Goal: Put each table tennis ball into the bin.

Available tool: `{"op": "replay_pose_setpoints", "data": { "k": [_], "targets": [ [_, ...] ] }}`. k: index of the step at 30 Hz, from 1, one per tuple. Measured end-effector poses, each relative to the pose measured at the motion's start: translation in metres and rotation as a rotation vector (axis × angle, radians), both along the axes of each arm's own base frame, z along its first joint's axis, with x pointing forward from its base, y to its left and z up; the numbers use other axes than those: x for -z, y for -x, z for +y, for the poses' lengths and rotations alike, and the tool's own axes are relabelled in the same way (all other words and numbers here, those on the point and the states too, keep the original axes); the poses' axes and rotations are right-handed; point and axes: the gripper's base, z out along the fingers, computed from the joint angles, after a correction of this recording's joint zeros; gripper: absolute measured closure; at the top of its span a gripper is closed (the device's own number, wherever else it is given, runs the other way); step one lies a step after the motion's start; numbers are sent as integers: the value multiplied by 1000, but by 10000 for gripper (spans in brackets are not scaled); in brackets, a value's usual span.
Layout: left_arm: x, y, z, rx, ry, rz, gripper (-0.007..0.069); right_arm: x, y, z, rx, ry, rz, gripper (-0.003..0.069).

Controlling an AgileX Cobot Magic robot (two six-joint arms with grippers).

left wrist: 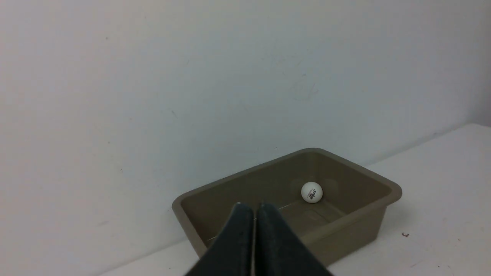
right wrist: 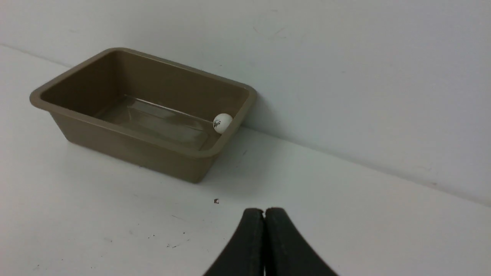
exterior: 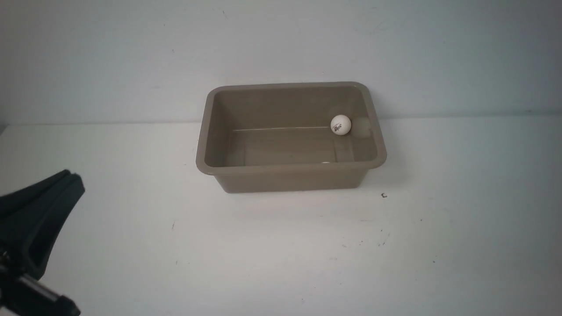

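Note:
The taupe bin (exterior: 290,170) stands at the back of the white table against the wall. One white table tennis ball (exterior: 340,124) with a dark logo lies inside it at the back right corner. It also shows in the left wrist view (left wrist: 312,192) and the right wrist view (right wrist: 222,123). A thin white sliver (exterior: 325,162) shows just behind the bin's near wall; I cannot tell what it is. No other balls are plainly in view. My left gripper (exterior: 72,180) is shut and empty, high at the front left, far from the bin. My right gripper (right wrist: 264,211) is shut and empty above bare table.
A small dark speck (exterior: 384,195) lies on the table near the bin's front right corner. The white wall rises directly behind the bin. The bin also shows in the left wrist view (left wrist: 356,234) and the right wrist view (right wrist: 126,147).

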Motion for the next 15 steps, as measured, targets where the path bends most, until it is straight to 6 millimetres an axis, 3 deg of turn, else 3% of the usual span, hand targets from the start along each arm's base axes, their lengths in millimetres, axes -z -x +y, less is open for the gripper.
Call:
{"op": "replay_pose_setpoints", "data": {
  "k": [15],
  "targets": [
    [-1,7,0,14,41,-21,629,14,5,0,27,-58,157,676]
  ]
}}
